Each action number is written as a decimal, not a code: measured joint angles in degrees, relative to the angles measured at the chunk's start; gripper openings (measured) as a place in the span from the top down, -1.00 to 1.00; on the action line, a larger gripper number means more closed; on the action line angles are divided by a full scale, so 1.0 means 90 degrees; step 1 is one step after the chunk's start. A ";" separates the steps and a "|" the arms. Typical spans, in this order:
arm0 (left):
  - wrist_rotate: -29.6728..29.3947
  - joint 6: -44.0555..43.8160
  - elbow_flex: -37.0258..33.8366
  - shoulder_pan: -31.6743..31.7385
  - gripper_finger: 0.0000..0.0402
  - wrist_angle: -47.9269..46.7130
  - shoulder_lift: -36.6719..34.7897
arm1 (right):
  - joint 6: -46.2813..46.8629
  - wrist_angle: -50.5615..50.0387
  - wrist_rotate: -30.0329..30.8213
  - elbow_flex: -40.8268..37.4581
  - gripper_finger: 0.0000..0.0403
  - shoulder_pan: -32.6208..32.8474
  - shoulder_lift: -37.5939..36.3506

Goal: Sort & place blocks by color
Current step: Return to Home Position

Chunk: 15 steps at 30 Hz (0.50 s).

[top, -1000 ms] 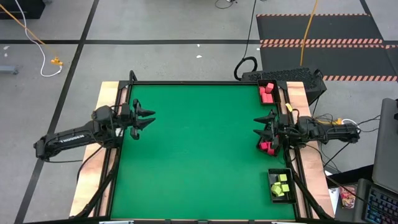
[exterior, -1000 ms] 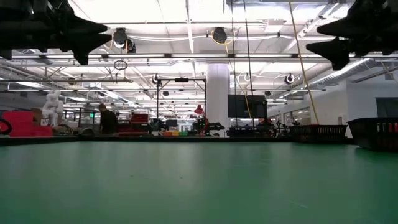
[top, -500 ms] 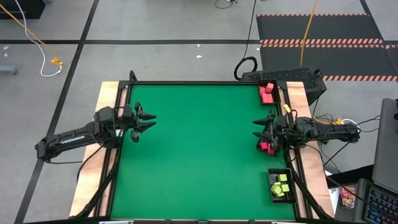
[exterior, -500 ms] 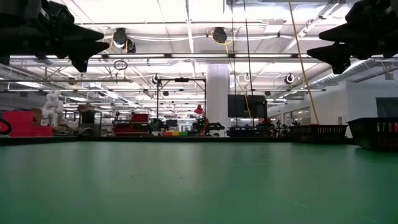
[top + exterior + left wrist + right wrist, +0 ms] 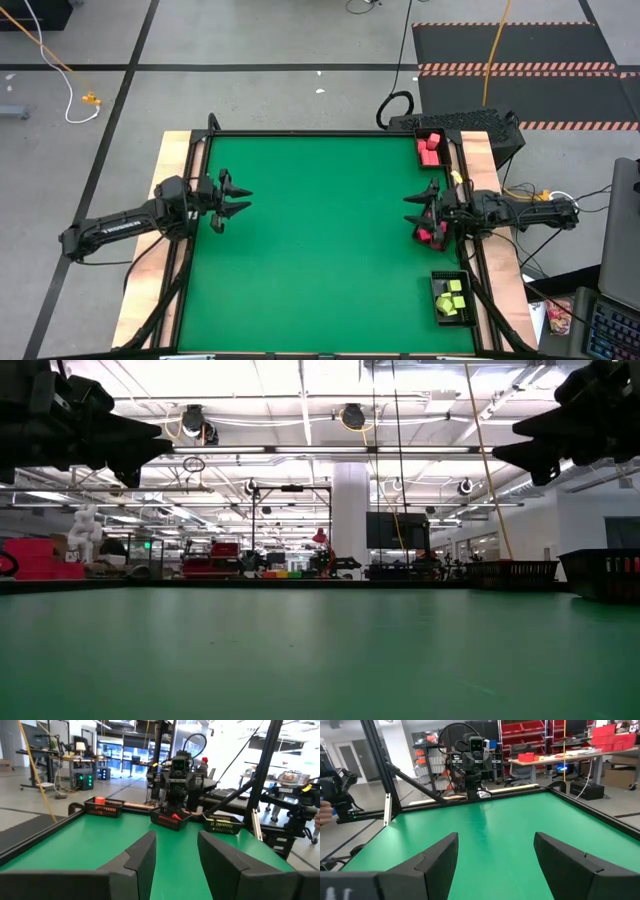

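Green table (image 5: 320, 250): blocks (image 5: 455, 298) in 3 black trays (image 5: 451, 274) at right edge; left gripper (image 5: 240, 200), right gripper (image 5: 408, 209) hover, fingers apart.

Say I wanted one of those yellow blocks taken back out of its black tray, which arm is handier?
Probably the right. The right gripper hovers open on the side where the yellow blocks lie in their tray. The left gripper, also open, is at the opposite side of the table.

It was a big robotics workshop: red parts bins (image 5: 525, 729) on racks, a workbench (image 5: 555, 756), and a hazard-striped floor mat (image 5: 515, 45) at one o'clock.
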 joint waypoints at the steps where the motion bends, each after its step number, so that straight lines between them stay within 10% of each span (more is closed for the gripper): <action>1: 0.0000 0.0014 0.0000 0.0000 0.27 -0.0002 0.0000 | -0.0006 0.0218 0.0000 -0.0145 -0.26 0.0000 0.0000; 15: -0.0012 0.0666 0.0000 0.0005 0.27 -0.0307 0.0002 | -0.0358 0.1548 0.0189 -0.0723 -0.26 -0.0012 0.0024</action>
